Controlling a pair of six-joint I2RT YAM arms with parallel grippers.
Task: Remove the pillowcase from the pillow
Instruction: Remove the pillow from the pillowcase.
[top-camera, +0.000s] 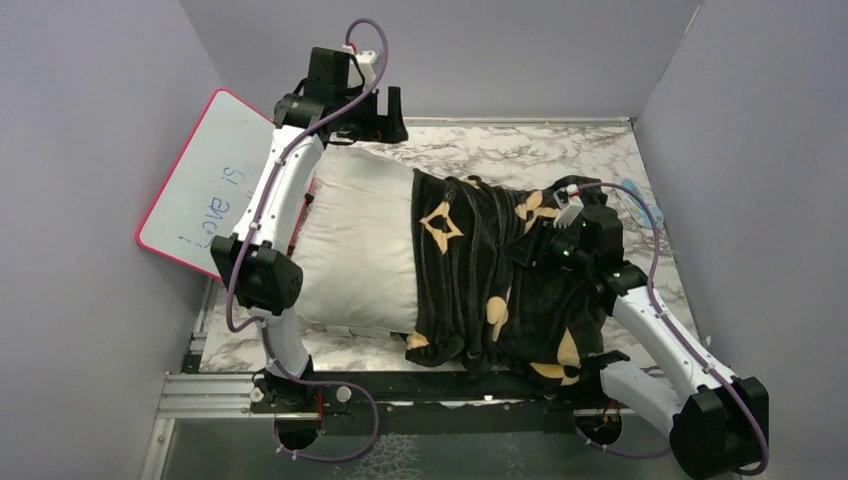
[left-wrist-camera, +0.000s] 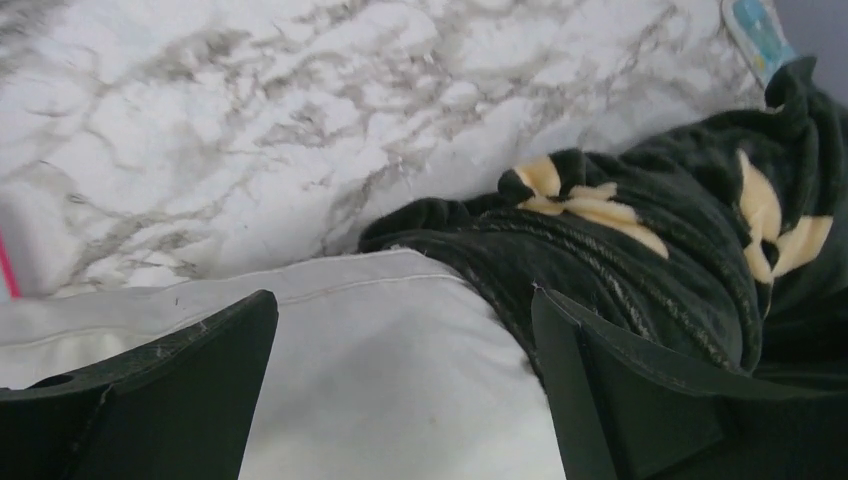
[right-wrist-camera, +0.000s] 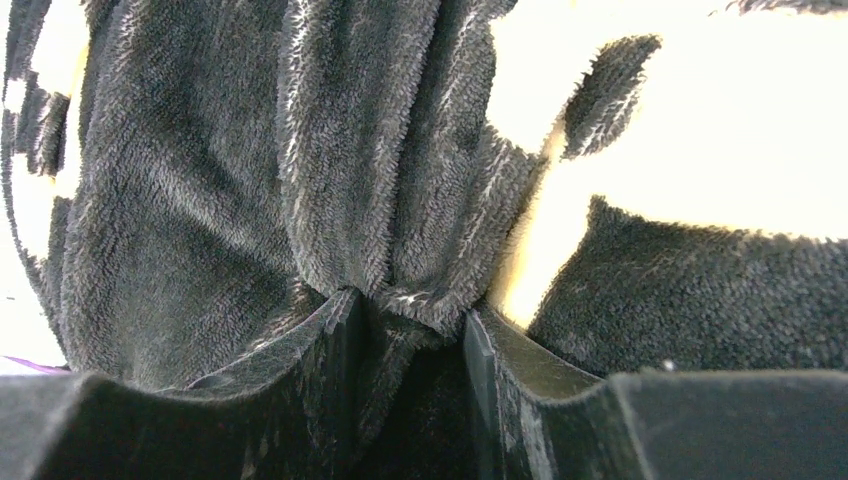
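The off-white pillow lies across the marble table, its left half bare. The black pillowcase with tan motifs is bunched over the pillow's right half. My left gripper is open at the pillow's far left corner; in the left wrist view its jaws stand wide apart over the white pillow, with the pillowcase to the right. My right gripper is down in the bunched fabric and shut on a fold of the pillowcase, seen pinched between its fingers.
A pink-rimmed whiteboard leans against the left wall beside my left arm. A small blue-and-white item lies at the far right of the marble table. Grey walls enclose the table on three sides.
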